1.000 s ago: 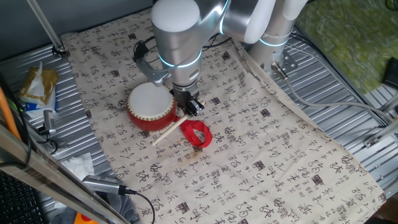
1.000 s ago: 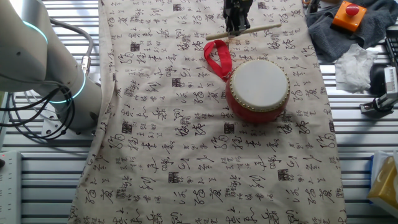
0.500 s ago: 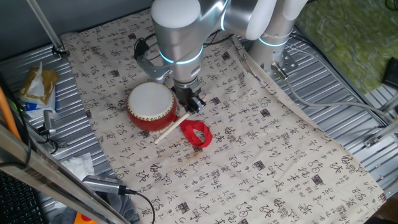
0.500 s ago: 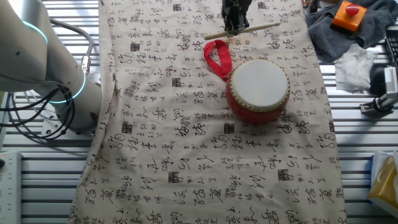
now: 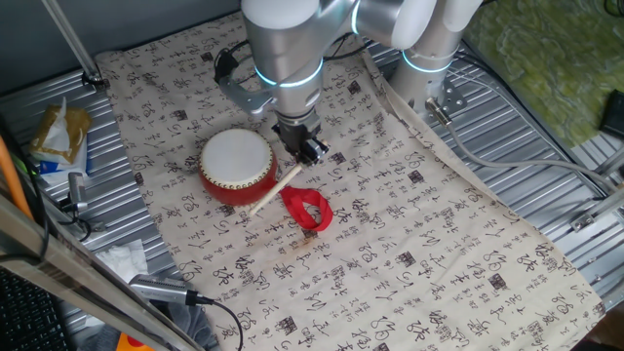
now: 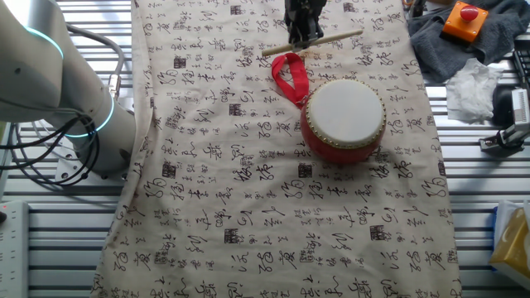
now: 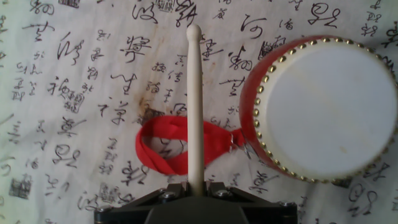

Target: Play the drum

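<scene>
The drum [image 5: 237,166] is small and round with a red barrel body, a white skin top and a studded rim. It stands on the printed cloth and shows in the other fixed view [image 6: 343,119] and at the right of the hand view [image 7: 323,106]. Its red ribbon loop [image 5: 308,209] [image 6: 289,76] [image 7: 174,147] lies on the cloth beside it. My gripper [image 5: 310,152] [image 6: 303,29] [image 7: 196,188] is shut on a thin pale wooden stick [image 5: 274,189] [image 6: 313,42] [image 7: 195,106]. The stick is held above the cloth and the ribbon, beside the drum.
A cloth printed with black characters [image 5: 409,224] covers the ribbed metal table. Rags, an orange box with a red button [image 6: 464,20] and cables lie off the cloth on one side. A packet [image 5: 58,136] lies by the same edge. The arm's base [image 5: 429,58] stands at the cloth's edge.
My gripper has risen and shifted slightly away from the drum, carrying the stick with it. The drum and ribbon have not moved.
</scene>
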Robot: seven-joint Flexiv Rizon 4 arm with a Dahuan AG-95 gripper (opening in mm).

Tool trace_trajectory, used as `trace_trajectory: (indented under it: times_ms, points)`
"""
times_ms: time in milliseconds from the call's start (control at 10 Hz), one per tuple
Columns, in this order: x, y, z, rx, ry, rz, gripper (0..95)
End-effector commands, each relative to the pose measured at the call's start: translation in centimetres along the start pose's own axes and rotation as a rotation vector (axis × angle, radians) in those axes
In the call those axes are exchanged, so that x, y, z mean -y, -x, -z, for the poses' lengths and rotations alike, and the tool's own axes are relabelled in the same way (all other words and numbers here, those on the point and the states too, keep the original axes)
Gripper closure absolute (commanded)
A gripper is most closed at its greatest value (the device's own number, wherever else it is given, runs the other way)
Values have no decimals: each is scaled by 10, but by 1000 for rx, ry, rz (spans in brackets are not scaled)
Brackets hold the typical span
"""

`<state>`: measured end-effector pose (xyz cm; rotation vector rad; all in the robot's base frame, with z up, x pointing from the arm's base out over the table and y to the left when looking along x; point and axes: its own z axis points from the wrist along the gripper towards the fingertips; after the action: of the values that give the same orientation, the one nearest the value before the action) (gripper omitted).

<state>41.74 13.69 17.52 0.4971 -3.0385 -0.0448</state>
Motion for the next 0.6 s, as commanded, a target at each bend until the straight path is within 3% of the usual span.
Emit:
trace_trajectory:
  times_ms: [100,600]
  points:
    - [1,-1,-3,-2,-9,-8,950]
    - [2,-1,-5,2,-8,-12,950]
